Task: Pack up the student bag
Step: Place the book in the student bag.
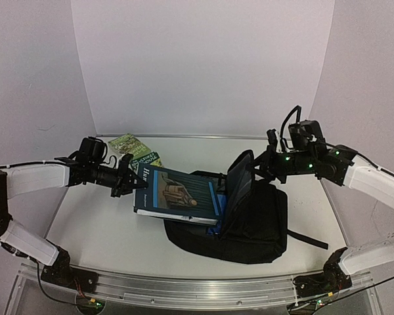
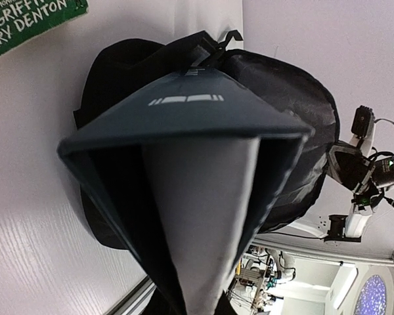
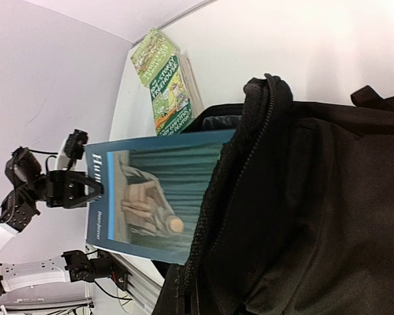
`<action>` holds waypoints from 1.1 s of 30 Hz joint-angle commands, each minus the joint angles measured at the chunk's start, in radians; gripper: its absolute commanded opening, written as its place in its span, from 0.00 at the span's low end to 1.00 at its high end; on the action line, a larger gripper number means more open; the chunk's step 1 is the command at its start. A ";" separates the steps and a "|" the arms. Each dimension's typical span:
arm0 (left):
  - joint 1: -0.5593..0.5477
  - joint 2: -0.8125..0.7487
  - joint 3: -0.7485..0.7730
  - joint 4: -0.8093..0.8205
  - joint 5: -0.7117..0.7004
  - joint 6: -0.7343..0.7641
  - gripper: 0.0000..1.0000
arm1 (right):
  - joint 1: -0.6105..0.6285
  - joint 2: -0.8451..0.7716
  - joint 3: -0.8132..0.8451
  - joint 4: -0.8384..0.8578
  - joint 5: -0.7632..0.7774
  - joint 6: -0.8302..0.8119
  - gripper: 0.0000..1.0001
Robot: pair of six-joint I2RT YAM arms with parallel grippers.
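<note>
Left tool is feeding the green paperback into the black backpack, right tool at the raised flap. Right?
No: the left tool grips the blue-covered book, its end in the mouth of the black fabric backpack. The green paperback lies on the table. Top external view shows it; the rest holds.

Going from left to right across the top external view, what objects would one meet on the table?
Green paperback book → blue hardcover book → large black fabric backpack.

Matt black cloth student bag (image 1: 256, 226), glossy blue book (image 1: 177, 193), smooth white table (image 1: 98, 223)
</note>
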State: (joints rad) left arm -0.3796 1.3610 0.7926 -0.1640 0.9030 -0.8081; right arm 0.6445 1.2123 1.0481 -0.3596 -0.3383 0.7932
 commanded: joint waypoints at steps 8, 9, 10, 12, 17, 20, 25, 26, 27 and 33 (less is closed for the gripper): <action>-0.117 0.164 0.108 0.183 0.049 0.000 0.00 | 0.006 0.036 0.087 0.109 -0.042 -0.022 0.00; -0.127 0.187 0.113 0.218 0.051 -0.010 0.00 | 0.009 0.041 0.091 0.114 -0.044 -0.022 0.00; -0.137 0.207 0.118 0.247 0.049 -0.019 0.00 | 0.011 0.046 0.094 0.119 -0.045 -0.022 0.00; -0.161 0.242 0.133 0.307 0.038 -0.040 0.00 | 0.017 0.055 0.097 0.132 -0.046 -0.020 0.00; -0.231 0.324 0.178 0.417 -0.033 -0.081 0.00 | 0.031 0.076 0.104 0.162 -0.050 -0.015 0.00; -0.268 0.375 0.247 0.363 -0.067 -0.047 0.00 | 0.040 0.083 0.100 0.178 -0.048 -0.013 0.00; -0.340 0.464 0.349 0.314 -0.123 -0.024 0.00 | 0.053 0.098 0.094 0.201 -0.048 -0.009 0.00; -0.351 0.480 0.367 0.310 -0.134 -0.022 0.00 | 0.054 0.101 0.094 0.205 -0.048 -0.008 0.00; -0.363 0.492 0.380 0.308 -0.143 -0.025 0.00 | 0.056 0.104 0.093 0.210 -0.047 -0.008 0.00; -0.383 0.530 0.424 0.375 -0.159 -0.081 0.00 | 0.068 0.122 0.085 0.251 -0.060 0.005 0.00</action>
State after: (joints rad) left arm -0.7515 1.8770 1.1612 0.1365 0.7756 -0.8699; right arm 0.6966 1.3306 1.0943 -0.2345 -0.3826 0.7898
